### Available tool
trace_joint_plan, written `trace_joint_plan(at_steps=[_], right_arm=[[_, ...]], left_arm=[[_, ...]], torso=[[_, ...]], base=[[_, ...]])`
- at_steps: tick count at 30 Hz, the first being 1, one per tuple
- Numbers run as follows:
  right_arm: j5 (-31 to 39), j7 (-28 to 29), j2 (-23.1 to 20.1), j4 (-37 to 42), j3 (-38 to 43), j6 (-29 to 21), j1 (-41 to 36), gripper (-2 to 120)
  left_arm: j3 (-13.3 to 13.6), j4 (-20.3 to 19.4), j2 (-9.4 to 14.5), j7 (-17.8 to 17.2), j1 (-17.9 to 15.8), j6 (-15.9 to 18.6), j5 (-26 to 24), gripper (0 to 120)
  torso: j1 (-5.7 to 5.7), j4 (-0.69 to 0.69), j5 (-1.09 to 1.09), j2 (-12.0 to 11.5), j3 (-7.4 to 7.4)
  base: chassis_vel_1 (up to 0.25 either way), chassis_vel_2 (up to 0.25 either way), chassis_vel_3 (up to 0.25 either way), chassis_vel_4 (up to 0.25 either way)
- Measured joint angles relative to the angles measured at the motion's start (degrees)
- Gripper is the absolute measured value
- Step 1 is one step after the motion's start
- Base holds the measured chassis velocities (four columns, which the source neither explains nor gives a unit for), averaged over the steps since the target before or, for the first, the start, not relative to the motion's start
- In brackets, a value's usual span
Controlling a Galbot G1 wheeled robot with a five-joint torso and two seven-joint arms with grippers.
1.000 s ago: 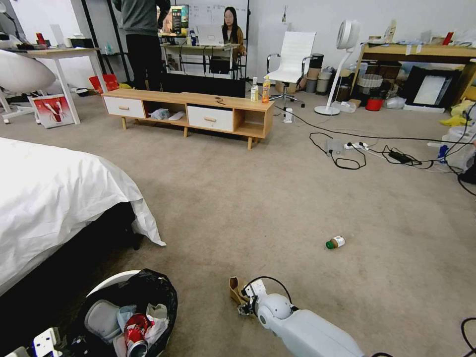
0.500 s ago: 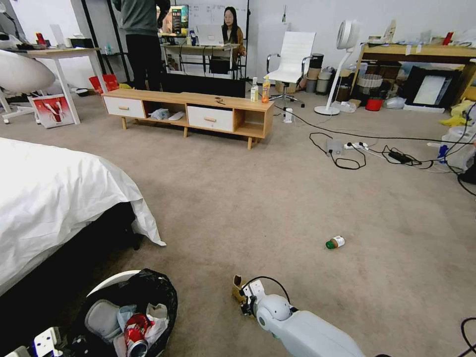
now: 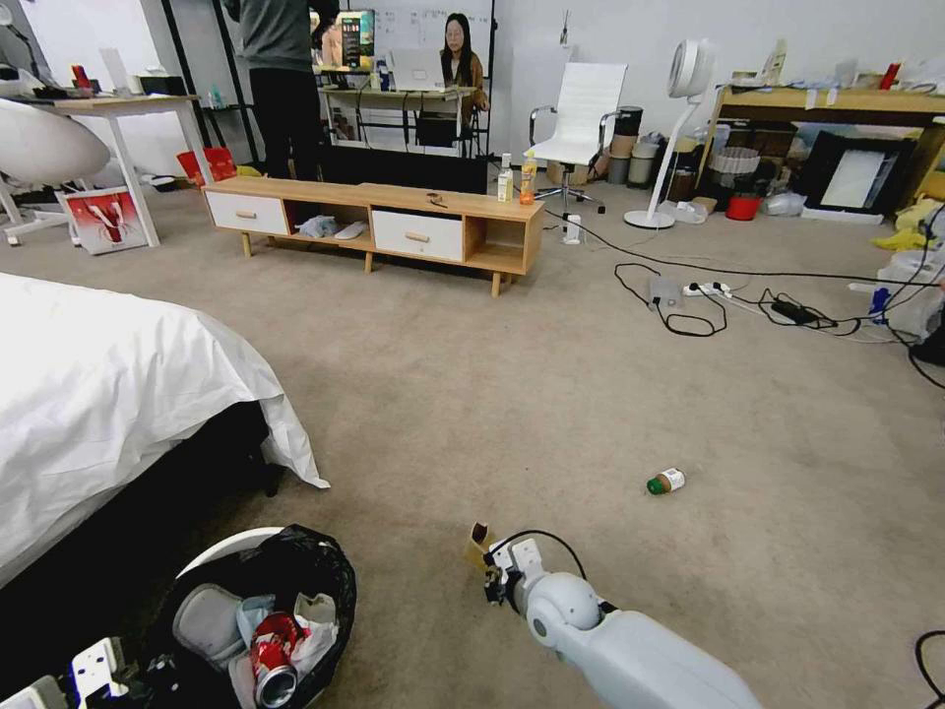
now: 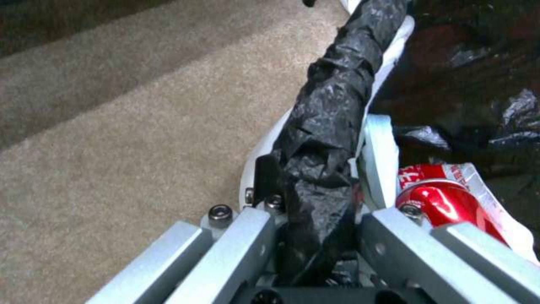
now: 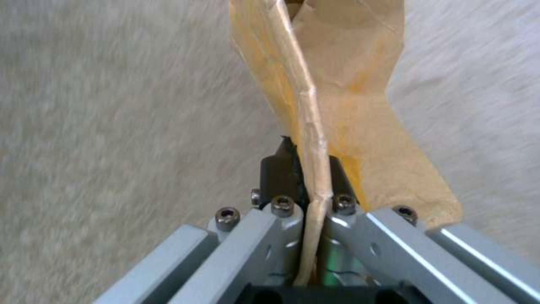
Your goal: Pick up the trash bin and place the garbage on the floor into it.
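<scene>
Sitting low at the robot's left front on the beige floor, the trash bin with its black liner, a red soda can and white tissues inside, rim pinched between the closed fingers of the left gripper. Clamped in the right gripper, a torn piece of brown cardboard, held edge-on above the carpet, right of the bin. Farther off to the right, lying on its side, a small green-capped bottle, well short of the wooden TV cabinet.
</scene>
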Motion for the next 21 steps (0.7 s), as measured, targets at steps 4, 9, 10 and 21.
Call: trace_joint_plan(at_steps=[4, 9, 10, 21], right_arm=[[-0.1, 1.0, -2.0, 3.3, 1.1, 0.5, 0.0, 0], [-0.5, 2.8, -5.2, 12.5, 3.8, 2.4, 1.0, 0], [-0.5, 2.8, -5.2, 12.5, 3.8, 2.4, 1.0, 0], [7.1, 5.3, -9.4, 36.7, 8.3, 0.8, 6.2, 0]], left_arm=[[0.0, -0.5, 0.3, -0.1, 0.2, 0.0, -0.3, 1], [-0.2, -1.5, 0.9, -0.7, 0.4, 0.0, -1.4, 1], [-0.2, -1.5, 0.9, -0.7, 0.4, 0.0, -1.4, 1], [-0.4, -4.7, 2.9, -4.0, -0.2, 0.0, -7.5, 1]], torso=[[0.0, 0.0, 0.0, 0.0, 0.0], [0.0, 0.0, 0.0, 0.0, 0.0], [0.0, 0.0, 0.0, 0.0, 0.0], [0.0, 0.0, -0.03, 0.0, 0.0]], base=[[0.0, 0.0, 0.0, 0.0], [0.0, 0.0, 0.0, 0.0], [0.0, 0.0, 0.0, 0.0], [0.0, 0.0, 0.0, 0.0]])
